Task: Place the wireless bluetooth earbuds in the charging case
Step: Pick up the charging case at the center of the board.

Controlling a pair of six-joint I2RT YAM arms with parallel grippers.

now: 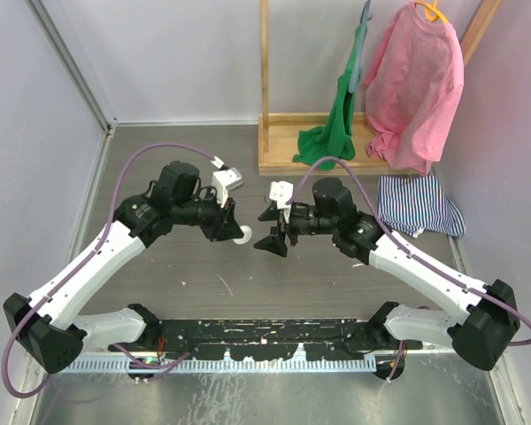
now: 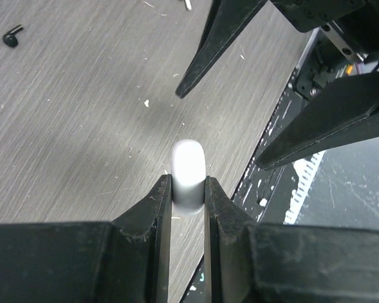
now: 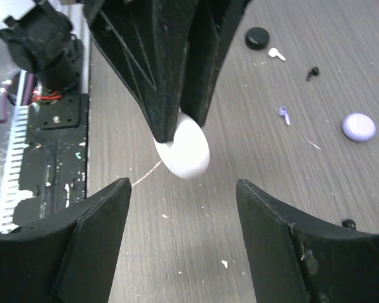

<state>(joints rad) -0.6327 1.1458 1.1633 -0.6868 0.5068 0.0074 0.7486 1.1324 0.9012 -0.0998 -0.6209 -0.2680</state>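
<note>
My left gripper (image 2: 188,184) is shut on a white round charging case (image 2: 189,165), held edge-on well above the table. In the top view the case (image 1: 244,235) sits at the left gripper (image 1: 233,230) tips, with my right gripper (image 1: 271,234) facing it close by. In the right wrist view the right gripper (image 3: 183,189) is open and empty, its jaws wide apart just short of the white case (image 3: 184,150). A white earbud (image 3: 276,53), a black earbud (image 3: 312,73) and a lilac earbud (image 3: 283,115) lie loose on the table beyond.
A black round case (image 3: 258,38) and a lilac round case (image 3: 359,126) lie on the table near the earbuds. A black earbud (image 2: 11,36) shows in the left wrist view. A wooden rack (image 1: 274,155) with green and pink clothes stands at the back; a striped cloth (image 1: 416,205) lies right.
</note>
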